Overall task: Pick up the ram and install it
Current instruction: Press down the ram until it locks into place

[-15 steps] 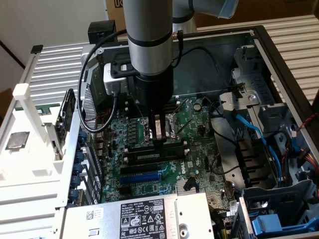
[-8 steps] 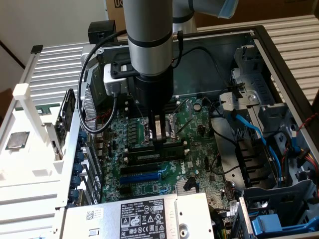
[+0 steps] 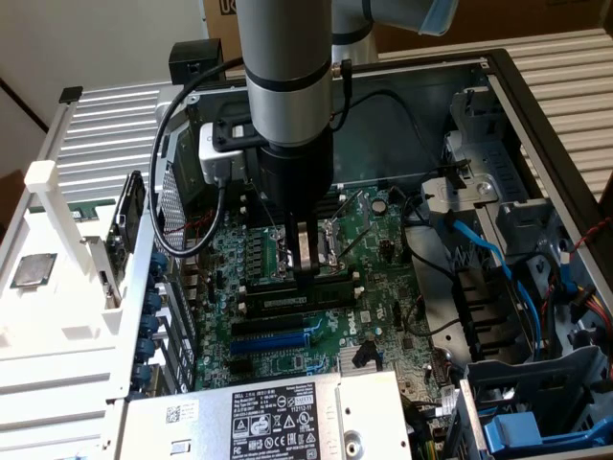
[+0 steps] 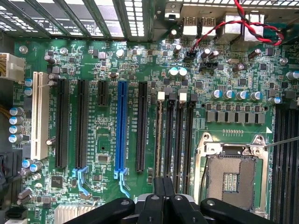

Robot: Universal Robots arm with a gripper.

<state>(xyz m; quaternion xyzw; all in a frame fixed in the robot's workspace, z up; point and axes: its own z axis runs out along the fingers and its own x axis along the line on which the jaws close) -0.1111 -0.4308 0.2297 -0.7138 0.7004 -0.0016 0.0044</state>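
In the exterior view, the hand [image 3: 306, 271], a black two-fingered tool below the grey arm, stands with its fingers pressed narrowly together on the ram [image 3: 308, 291], a long, thin dark-green memory stick, which lies directly under the fingertips along a black slot of the green motherboard [image 3: 378, 251] inside the open metal computer case [image 3: 498, 115]. In the wrist view, the hand [image 4: 163, 186] is pinched narrow over the black memory slots [image 4: 174, 135], with the blue slot [image 4: 122, 126] off to one side and the silver processor socket [image 4: 232, 170] to the other.
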